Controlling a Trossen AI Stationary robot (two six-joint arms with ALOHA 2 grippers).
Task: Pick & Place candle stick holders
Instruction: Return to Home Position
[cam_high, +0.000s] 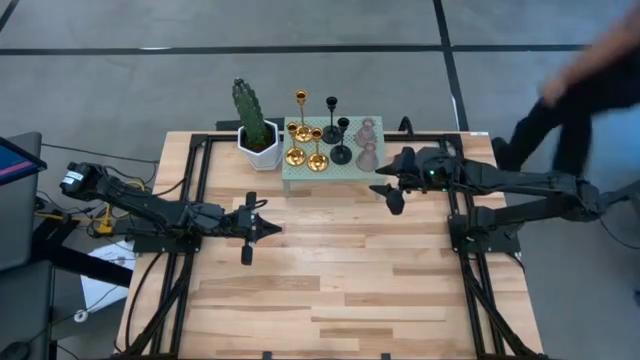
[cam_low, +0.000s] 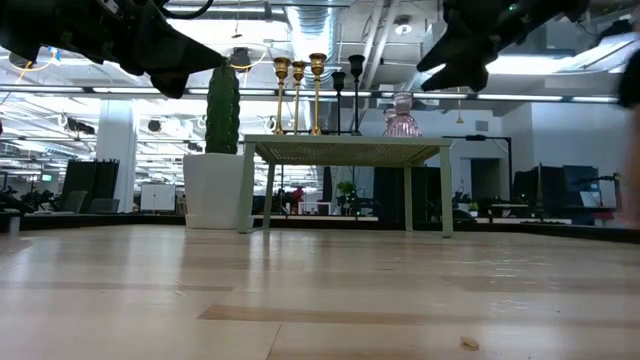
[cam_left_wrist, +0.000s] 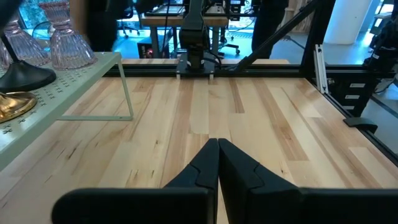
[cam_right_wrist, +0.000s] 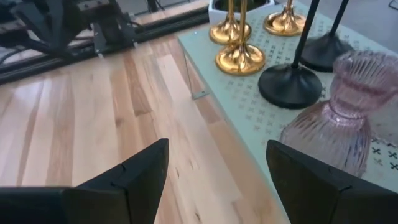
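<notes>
Three gold (cam_high: 301, 140), two black (cam_high: 338, 140) and two pinkish glass candle stick holders (cam_high: 367, 145) stand by their round bases on a small pale green perforated stand (cam_high: 330, 172) at the table's far middle. My right gripper (cam_high: 385, 188) is open and empty just to the right of the stand's near right corner; in its wrist view (cam_right_wrist: 217, 180) a pink holder (cam_right_wrist: 339, 124) stands close ahead, with black (cam_right_wrist: 292, 84) and gold bases (cam_right_wrist: 240, 57) beyond. My left gripper (cam_high: 272, 228) is shut and empty above the table, nearer than the stand; its wrist view (cam_left_wrist: 219, 168) shows the stand's corner.
A green cactus in a white pot (cam_high: 255, 128) stands left of the stand. A person (cam_high: 590, 80) moves beyond the table's far right corner. Bare wood (cam_high: 340, 290) spreads across the near half. Black frame rails (cam_high: 190, 200) run along both sides.
</notes>
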